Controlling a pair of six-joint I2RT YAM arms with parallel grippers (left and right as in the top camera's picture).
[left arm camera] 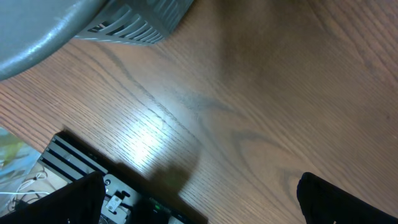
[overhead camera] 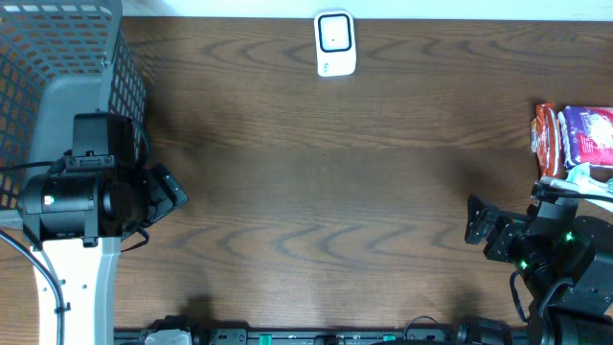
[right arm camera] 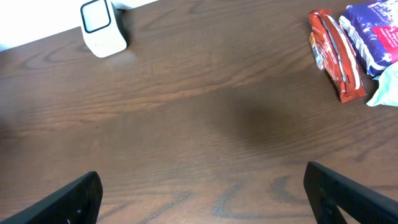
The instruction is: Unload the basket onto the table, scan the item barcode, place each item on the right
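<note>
A white barcode scanner (overhead camera: 335, 43) with a dark window stands at the table's far edge, also visible in the right wrist view as the scanner (right arm camera: 102, 28) at top left. A red packet (overhead camera: 546, 139) and a purple packet (overhead camera: 589, 134) lie side by side at the right edge. The right wrist view shows the red packet (right arm camera: 336, 53) and purple packet (right arm camera: 373, 31) at top right. My right gripper (overhead camera: 479, 222) hovers open just below them, its fingers wide over bare wood (right arm camera: 202, 177). My left gripper (overhead camera: 172, 192) is open at the left, holding nothing (left arm camera: 199, 183).
A grey mesh basket (overhead camera: 57, 67) fills the far left corner, its wall (left arm camera: 124, 18) showing above the left gripper. A pale wrapper (right arm camera: 385, 90) lies below the purple packet. A black rail (overhead camera: 316, 335) runs along the table's front edge.
</note>
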